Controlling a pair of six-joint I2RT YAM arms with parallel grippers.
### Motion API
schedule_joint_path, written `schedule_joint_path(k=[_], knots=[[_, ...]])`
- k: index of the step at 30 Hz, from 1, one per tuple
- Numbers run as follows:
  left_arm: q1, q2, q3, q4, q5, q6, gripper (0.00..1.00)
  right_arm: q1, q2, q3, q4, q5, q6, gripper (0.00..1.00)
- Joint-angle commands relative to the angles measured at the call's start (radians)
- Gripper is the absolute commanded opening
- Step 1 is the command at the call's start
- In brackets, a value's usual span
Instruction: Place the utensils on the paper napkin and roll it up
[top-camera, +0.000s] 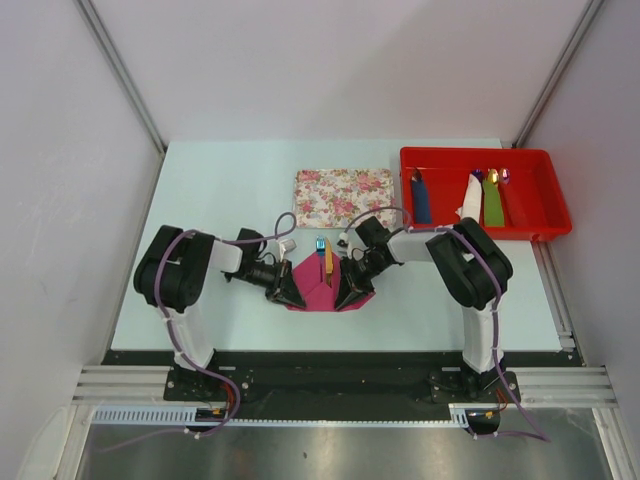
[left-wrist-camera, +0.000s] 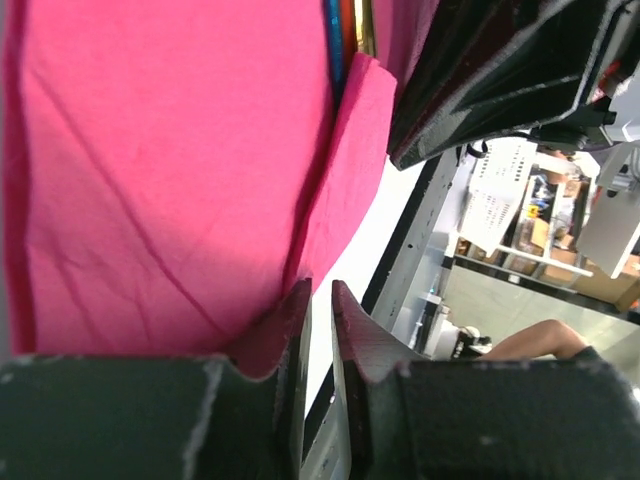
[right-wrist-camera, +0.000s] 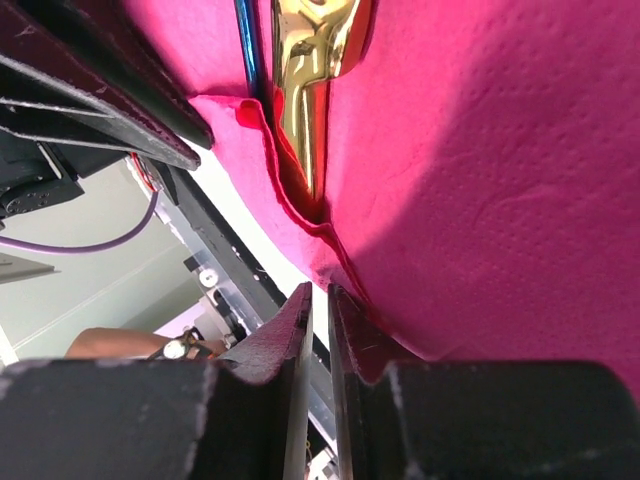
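The magenta paper napkin (top-camera: 318, 292) lies between the two arms, its left and right sides folded up toward the middle. On it lie the gold knife (top-camera: 328, 260) and the teal fork (top-camera: 320, 245), their far ends sticking out past the napkin. My left gripper (top-camera: 292, 291) is at the napkin's left side and my right gripper (top-camera: 349, 288) at its right side. In the left wrist view the napkin (left-wrist-camera: 150, 170) drapes against one finger; the left gripper (left-wrist-camera: 320, 292) shows a narrow empty gap. The right gripper (right-wrist-camera: 320, 293) stands the same, beside the napkin (right-wrist-camera: 480, 180), knife (right-wrist-camera: 305, 100) and fork (right-wrist-camera: 245, 40).
A floral tray (top-camera: 345, 196) sits just beyond the napkin. A red bin (top-camera: 530, 215) at the back right holds blue, white and green rolled bundles. The table's front edge and a black rail run close in front of both grippers.
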Motion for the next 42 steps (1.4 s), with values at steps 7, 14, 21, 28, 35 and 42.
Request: schedule_joint_path(k=[7,14,21,28,35,42], knots=[[-0.061,-0.190,0.012,0.158,-0.001,-0.036,0.19,-0.038,0.069,0.080,-0.064,0.153,-0.105,0.16],[-0.100,-0.106,0.037,0.246,-0.084,-0.125,0.18,-0.042,0.066,0.083,-0.076,0.154,-0.111,0.16],[-0.100,-0.021,0.032,0.235,-0.156,-0.155,0.13,-0.032,0.038,0.084,-0.109,0.171,-0.144,0.18],[-0.100,0.008,0.039,0.221,-0.188,-0.156,0.08,-0.002,-0.039,0.086,-0.148,0.156,-0.170,0.22],[-0.100,0.011,0.036,0.221,-0.192,-0.153,0.07,0.032,-0.071,0.054,-0.158,0.170,-0.167,0.22],[-0.100,0.020,0.040,0.192,-0.196,-0.150,0.07,0.012,-0.023,0.027,-0.196,0.191,-0.211,0.21]])
